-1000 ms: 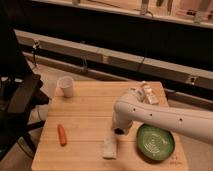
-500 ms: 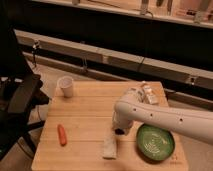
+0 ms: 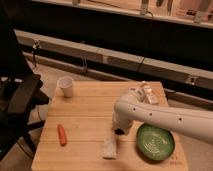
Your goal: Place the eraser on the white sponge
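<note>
The white sponge (image 3: 110,146) lies near the front edge of the wooden table (image 3: 90,120), a pale rectangular pad. My gripper (image 3: 118,131) hangs at the end of the white arm (image 3: 165,117), just above the sponge's far right end. A small dark lump at the gripper's tip may be the eraser (image 3: 119,132); I cannot tell whether it is held or resting.
An orange carrot (image 3: 62,134) lies at the front left. A white cup (image 3: 65,86) stands at the back left. A green plate (image 3: 155,141) sits at the front right. A whitish packet with brown markings (image 3: 148,94) lies at the back right. A black chair (image 3: 17,100) stands left of the table.
</note>
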Motion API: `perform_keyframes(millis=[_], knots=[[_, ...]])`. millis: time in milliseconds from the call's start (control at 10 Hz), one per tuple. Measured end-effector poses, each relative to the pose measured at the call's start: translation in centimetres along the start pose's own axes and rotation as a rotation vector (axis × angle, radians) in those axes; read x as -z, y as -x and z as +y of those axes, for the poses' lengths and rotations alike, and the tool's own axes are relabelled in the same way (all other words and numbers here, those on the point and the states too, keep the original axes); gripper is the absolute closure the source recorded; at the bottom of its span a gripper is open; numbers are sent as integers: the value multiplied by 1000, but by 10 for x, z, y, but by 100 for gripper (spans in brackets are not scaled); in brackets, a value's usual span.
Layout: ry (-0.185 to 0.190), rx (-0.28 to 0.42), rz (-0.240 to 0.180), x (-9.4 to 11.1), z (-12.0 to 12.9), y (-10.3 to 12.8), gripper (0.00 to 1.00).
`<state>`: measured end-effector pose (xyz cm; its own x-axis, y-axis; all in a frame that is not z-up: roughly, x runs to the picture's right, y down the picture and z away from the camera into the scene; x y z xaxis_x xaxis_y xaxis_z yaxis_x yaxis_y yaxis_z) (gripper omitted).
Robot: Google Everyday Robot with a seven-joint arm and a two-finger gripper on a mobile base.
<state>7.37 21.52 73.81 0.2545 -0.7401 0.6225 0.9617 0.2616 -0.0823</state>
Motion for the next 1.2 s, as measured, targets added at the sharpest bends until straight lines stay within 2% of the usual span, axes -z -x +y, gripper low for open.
perform_keyframes(millis=[300,900,1000,1200], knots=[[15,36,-43,-13,-7,9,100],[51,122,-140,-42,-20,45,99],[56,142,-161,-47,-23,53,92],[65,159,-189,-54,-27,58,72]])
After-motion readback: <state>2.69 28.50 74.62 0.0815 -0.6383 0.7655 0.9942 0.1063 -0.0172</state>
